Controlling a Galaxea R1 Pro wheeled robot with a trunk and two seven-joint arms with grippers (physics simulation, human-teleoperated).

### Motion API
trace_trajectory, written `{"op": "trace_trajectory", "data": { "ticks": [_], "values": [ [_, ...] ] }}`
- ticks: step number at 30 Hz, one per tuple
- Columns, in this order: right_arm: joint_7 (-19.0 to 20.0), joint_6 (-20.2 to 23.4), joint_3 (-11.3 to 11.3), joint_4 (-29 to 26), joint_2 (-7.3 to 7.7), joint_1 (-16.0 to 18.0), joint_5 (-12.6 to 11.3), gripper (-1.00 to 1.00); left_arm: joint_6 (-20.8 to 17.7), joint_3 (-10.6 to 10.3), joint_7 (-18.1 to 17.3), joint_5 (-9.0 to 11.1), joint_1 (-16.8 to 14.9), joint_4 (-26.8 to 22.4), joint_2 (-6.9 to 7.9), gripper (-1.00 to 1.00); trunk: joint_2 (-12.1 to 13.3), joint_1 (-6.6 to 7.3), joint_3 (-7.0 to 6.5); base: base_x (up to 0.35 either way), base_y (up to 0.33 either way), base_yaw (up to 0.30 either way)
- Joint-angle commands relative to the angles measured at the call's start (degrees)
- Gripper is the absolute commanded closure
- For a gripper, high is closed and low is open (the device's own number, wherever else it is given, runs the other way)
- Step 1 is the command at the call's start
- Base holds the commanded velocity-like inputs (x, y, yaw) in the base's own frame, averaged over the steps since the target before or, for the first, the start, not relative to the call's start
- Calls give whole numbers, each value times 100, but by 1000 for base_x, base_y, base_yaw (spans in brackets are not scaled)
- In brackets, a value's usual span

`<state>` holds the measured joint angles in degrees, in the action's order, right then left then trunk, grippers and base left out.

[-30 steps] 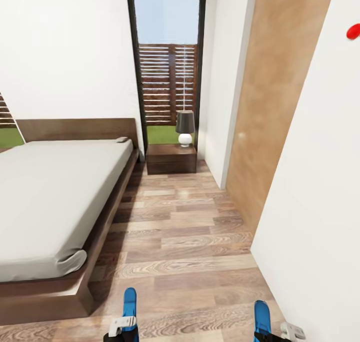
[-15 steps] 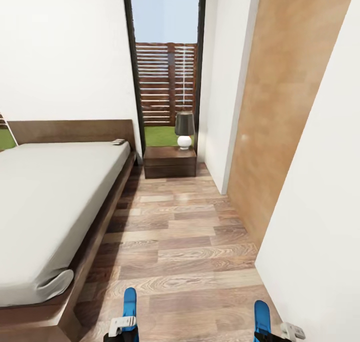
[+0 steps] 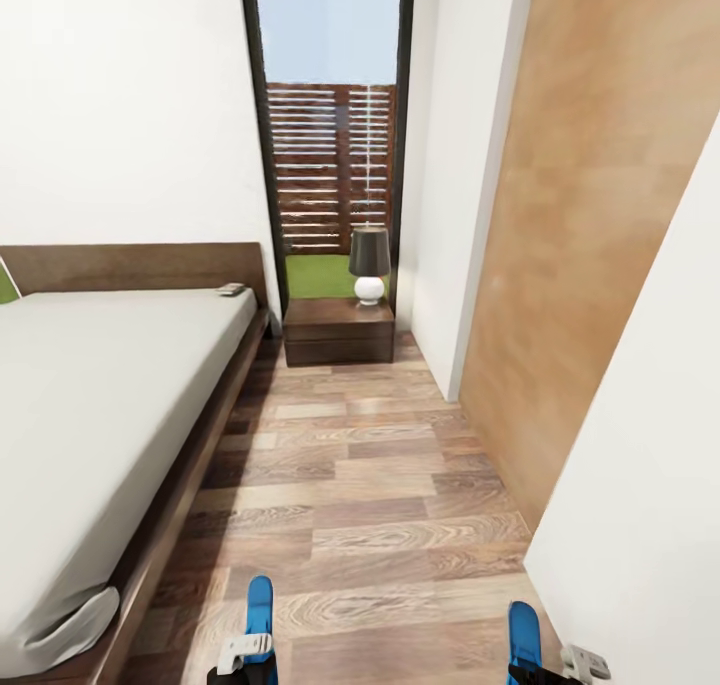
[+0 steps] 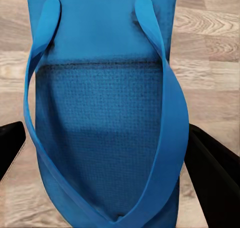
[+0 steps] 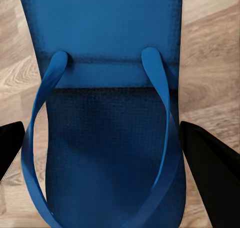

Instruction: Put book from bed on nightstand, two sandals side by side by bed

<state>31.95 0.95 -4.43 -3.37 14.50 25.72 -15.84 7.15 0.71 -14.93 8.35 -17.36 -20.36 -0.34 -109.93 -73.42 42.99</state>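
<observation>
My left gripper point(image 4: 110, 155) is shut on one bright blue sandal point(image 4: 100, 88), black fingers point(image 4: 212, 168) pressing on its two sides. My right gripper point(image 5: 110, 160) is shut on the other blue sandal point(image 5: 107, 113) in the same way. In the head view both sandals stick up at the bottom edge, the left one point(image 3: 259, 605) and the right one point(image 3: 523, 627). The bed point(image 3: 100, 395) runs along the left. The book point(image 3: 232, 289) lies small and dark on the mattress by the headboard. A dark nightstand point(image 3: 338, 330) stands past the bed's head, under the window.
A lamp point(image 3: 369, 263) with a dark shade stands on the nightstand. A wood-plank floor aisle point(image 3: 370, 485) runs between the bed and the right side. A brown door panel point(image 3: 590, 265) and a white wall point(image 3: 650, 525) close in on the right.
The whole head view has shifted as the camera moved forward along the aisle; the bed now sits further left and the nightstand slightly nearer. Both sandals stay held.
</observation>
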Motion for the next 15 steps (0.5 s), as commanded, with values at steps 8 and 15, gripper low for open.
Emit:
{"op": "trace_trajectory", "data": {
  "ticks": [8,15],
  "values": [
    [26,10,-50,4,1,4,2,100,6,8,-37,53,-4,6,-1,100,-2,-2,5,319,0,0],
    [28,10,-50,3,1,4,2,100,6,8,-37,56,-4,6,-1,100,-2,-2,5,319,0,0]
  ]
}}
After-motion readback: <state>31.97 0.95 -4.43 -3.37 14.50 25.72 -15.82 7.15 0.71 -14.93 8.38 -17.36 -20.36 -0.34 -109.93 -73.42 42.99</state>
